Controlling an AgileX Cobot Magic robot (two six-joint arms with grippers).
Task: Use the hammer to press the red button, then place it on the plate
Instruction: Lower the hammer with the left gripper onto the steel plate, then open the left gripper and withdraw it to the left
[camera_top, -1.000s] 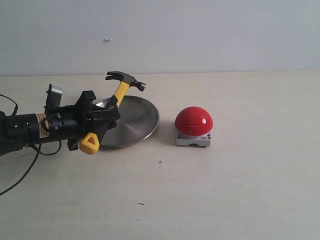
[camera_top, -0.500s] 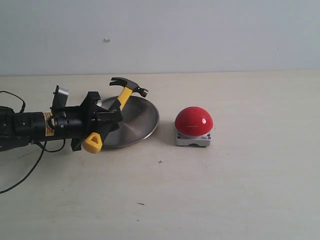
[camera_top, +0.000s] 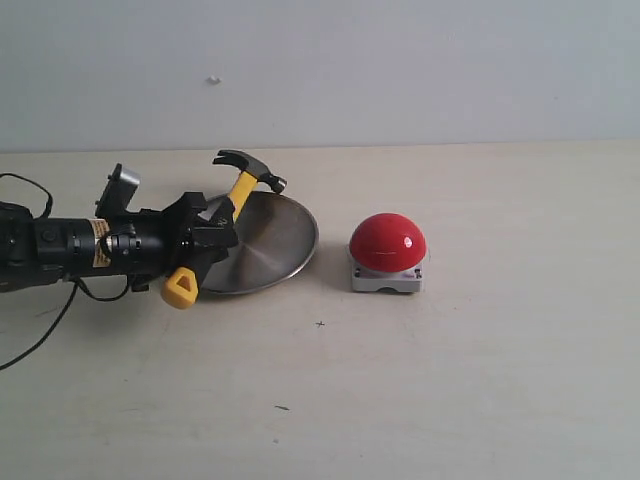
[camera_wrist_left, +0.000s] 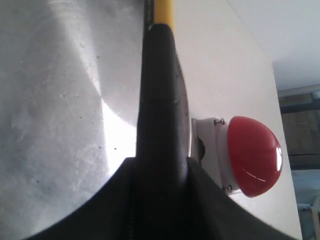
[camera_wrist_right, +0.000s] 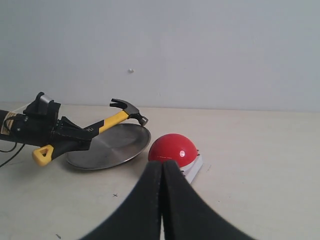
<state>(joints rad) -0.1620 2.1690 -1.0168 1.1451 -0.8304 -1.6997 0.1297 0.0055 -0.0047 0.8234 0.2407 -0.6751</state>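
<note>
The hammer (camera_top: 240, 190) is finished with a dark head and a yellow-and-black handle. The red button (camera_top: 387, 241) is glossy and mounted on a grey base. The plate (camera_top: 283, 238) is brushed silver, the left tool (camera_top: 205, 237) black, the worktop (camera_top: 450, 380) beige.

A beige tabletop (camera_top: 480, 400) meets a pale wall (camera_top: 400, 60) behind.

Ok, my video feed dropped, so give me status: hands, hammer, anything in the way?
Left hand shut on hammer, head raised over plate. Right hand shut, empty. Nothing between plate and red button.
</note>
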